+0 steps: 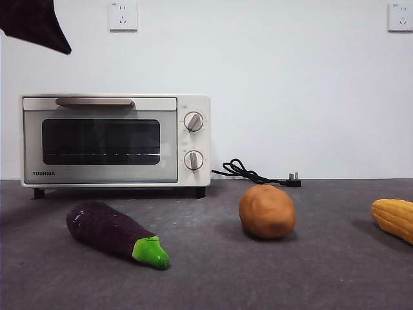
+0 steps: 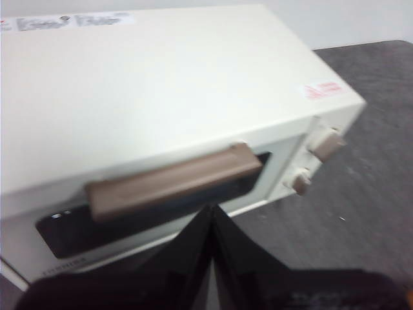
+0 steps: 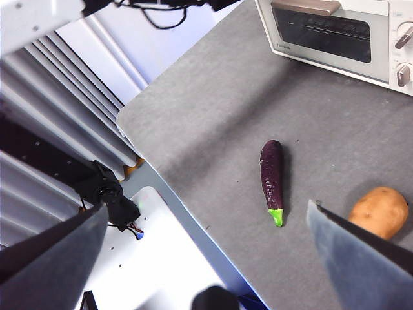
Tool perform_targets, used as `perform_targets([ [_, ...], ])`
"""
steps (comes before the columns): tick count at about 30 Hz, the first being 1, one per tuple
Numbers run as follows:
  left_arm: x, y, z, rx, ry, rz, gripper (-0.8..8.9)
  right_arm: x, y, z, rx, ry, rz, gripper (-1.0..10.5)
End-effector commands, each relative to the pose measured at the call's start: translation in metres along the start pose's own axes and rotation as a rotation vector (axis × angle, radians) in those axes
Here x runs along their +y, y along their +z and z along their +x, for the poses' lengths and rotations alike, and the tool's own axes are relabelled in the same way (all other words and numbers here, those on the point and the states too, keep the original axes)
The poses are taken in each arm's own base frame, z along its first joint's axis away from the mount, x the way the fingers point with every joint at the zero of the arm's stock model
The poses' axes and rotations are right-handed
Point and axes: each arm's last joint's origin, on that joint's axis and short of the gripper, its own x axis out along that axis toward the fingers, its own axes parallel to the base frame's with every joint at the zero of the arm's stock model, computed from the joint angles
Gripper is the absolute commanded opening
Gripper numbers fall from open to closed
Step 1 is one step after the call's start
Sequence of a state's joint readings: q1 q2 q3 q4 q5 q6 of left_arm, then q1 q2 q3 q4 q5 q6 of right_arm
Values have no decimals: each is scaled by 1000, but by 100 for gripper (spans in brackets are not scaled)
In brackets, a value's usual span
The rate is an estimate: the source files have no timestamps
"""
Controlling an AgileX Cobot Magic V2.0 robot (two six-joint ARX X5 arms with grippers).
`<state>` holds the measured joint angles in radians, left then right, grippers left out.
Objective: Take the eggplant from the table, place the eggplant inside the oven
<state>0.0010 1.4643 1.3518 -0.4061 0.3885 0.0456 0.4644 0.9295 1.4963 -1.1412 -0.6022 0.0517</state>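
Purple eggplant [image 1: 111, 230] lies on the worktop [image 1: 213, 278] before the closed Toshiba oven [image 1: 116, 139]; left pincer [image 2: 211, 216] closed above its handle [image 2: 173, 181], right pincer [image 3: 206, 223] open.

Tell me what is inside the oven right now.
The oven has its door shut. Through the dark glass only a wire rack shows, with nothing visibly on it; the tinted corners cannot be checked. The eggplant lies on the table.

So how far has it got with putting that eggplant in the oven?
Barely started. The eggplant lies untouched on the table, and the oven door is shut. In hand: the left hand, jaws together, hovers just in front of the oven handle, seemingly about to open it. The right hand waits open, high above the eggplant. Left: opening the door, picking up the eggplant, placing it inside.
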Motion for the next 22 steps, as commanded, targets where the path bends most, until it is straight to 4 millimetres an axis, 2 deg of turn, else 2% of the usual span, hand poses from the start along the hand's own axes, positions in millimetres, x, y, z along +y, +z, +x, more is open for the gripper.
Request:
perform_targets([
  [1,9,6,12,-6,6,26,-6,0,0,0,7,2,-10,599],
  [7,20,11,33,-1,9,37,-6,-3,0,5,38,-1,-8,599],
  [14,30,-2,56,63,58,69,-6,-10,3,16,79,-1,15,599],
  [22,32,0,60,30,84,105,-6,-15,5,22,100,-1,29,599],
])
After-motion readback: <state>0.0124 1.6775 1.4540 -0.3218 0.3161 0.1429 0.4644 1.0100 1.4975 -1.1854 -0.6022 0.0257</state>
